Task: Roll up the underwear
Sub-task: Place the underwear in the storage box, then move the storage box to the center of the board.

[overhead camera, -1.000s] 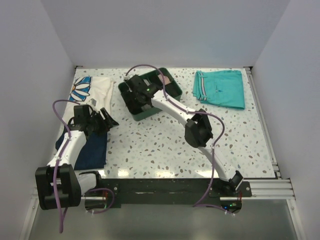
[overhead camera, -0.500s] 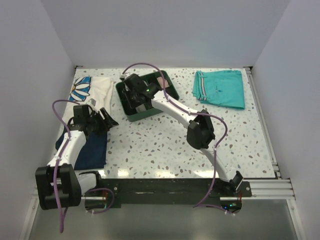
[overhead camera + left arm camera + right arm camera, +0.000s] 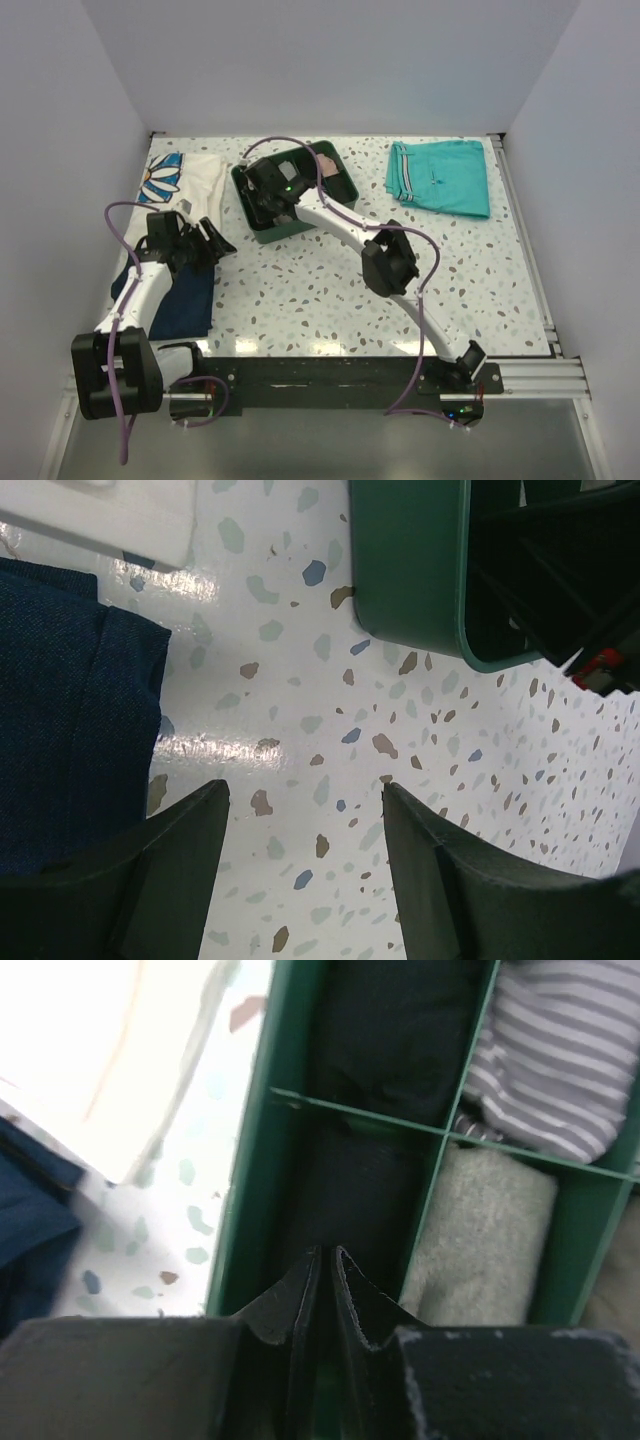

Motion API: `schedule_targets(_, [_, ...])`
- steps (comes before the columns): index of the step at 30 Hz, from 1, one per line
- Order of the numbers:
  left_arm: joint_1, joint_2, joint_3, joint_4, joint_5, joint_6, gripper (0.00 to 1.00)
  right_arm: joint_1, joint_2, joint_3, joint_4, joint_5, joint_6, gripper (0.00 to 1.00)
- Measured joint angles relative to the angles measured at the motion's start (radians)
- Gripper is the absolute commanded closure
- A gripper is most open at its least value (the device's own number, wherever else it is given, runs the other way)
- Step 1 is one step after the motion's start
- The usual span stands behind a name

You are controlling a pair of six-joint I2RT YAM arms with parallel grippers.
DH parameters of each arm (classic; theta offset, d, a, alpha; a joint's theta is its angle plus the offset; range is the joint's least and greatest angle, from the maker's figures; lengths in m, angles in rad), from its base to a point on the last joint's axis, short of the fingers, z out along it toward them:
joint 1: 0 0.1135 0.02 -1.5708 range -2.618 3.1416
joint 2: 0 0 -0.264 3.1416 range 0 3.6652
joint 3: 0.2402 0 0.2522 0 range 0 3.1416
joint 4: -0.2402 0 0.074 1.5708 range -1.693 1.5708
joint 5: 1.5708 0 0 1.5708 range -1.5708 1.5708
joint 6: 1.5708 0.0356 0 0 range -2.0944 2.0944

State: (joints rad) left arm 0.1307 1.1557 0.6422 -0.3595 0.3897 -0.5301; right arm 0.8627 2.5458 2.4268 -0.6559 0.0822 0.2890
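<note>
**Right tool down in the green box, at the black underwear**

The right tool (image 3: 263,207) is lowered into the green box (image 3: 341,186). This box stands near the far edge of the desk (image 3: 320,290), a little to the left of the middle.

In the right wrist view, the two fingers (image 3: 355,1295) of this tool are almost together, with only a very thin slit between them. Their tips are down in one compartment of the left column of the box. The underwear (image 3: 340,1190) lies in this compartment as a dark, soft mass. I cannot tell if a fold of it is pinched between the tips.

The next compartment of the same column holds another dark piece (image 3: 395,1020). Beside it is a striped roll (image 3: 560,1060), and beside the underwear is a grey roll (image 3: 480,1230).

The left tool (image 3: 208,240) hangs over the bare desk between the green box and a navy garment (image 3: 180,300), which lies along the left edge. Its fingers (image 3: 170,870) stand wide apart and nothing is between them.

A white cloth with a flower print (image 3: 185,178) lies in the far left corner. Teal shorts (image 3: 440,178) lie flat towards the far right corner, well apart from the box.
</note>
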Motion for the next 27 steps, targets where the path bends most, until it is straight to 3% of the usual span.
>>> schedule_targets(7, [0.001, 0.000, 0.000, 0.000, 0.000, 0.000, 0.33, -0.003, 0.027, 0.004, 0.030, -0.016, 0.005, 0.80])
schedule_targets(13, [0.005, 0.000, 0.000, 0.003, 0.003, 0.000, 0.32, -0.010, 0.015, -0.005, 0.047, -0.014, -0.006, 0.55])
schedule_targets(15, [0.006, 0.000, 0.000, 0.006, 0.006, 0.000, 0.32, -0.011, -0.025, -0.050, 0.061, 0.005, -0.017, 0.40])
schedule_targets(17, [0.006, 0.000, 0.000, 0.008, 0.013, 0.000, 0.32, -0.011, -0.089, -0.116, 0.089, 0.017, -0.024, 0.32])
schedule_targets(21, [0.006, 0.000, 0.000, 0.022, 0.038, 0.000, 0.32, -0.014, -0.288, -0.286, 0.111, 0.087, -0.054, 0.06])
schedule_targets(23, [0.006, -0.002, 0.000, 0.032, 0.050, 0.000, 0.32, -0.020, -0.405, -0.378, 0.126, 0.135, -0.064, 0.02])
schedule_targets(27, [0.006, -0.033, -0.001, 0.051, 0.065, 0.001, 0.31, -0.055, -0.631, -0.575, 0.147, 0.204, -0.072, 0.01])
